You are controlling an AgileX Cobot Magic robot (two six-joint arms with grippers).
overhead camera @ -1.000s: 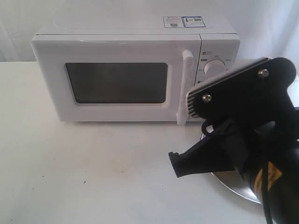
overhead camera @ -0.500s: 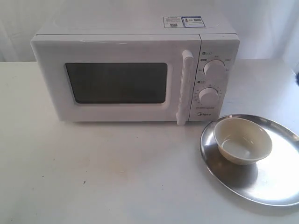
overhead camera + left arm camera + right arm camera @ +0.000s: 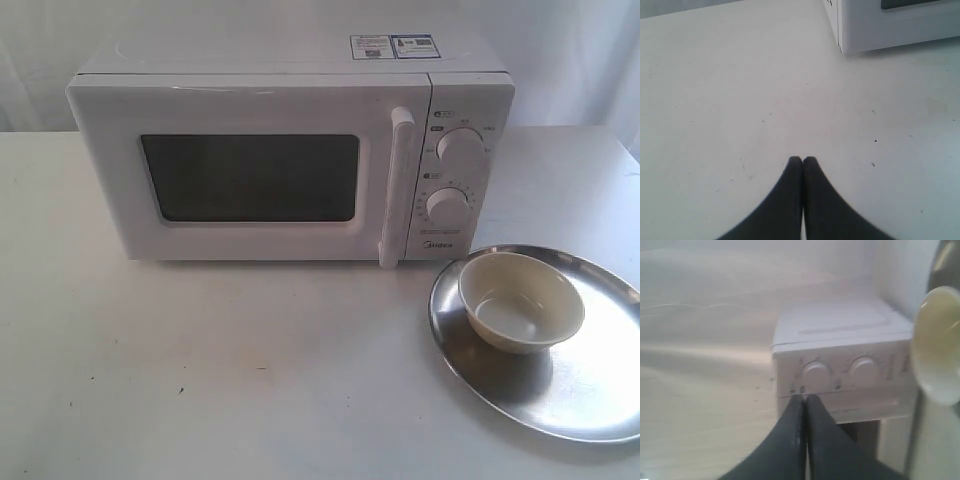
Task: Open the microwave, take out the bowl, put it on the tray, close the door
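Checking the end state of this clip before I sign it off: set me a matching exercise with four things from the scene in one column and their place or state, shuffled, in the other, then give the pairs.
Column one
1. door
2. bowl
3. tray
4. left gripper

Column two
A. lies on the table, in front of the right end of the microwave
B. shut, holding nothing
C. closed flush with the microwave's front
D. stands on the tray, upright

Pairs: 1-C, 2-D, 3-A, 4-B
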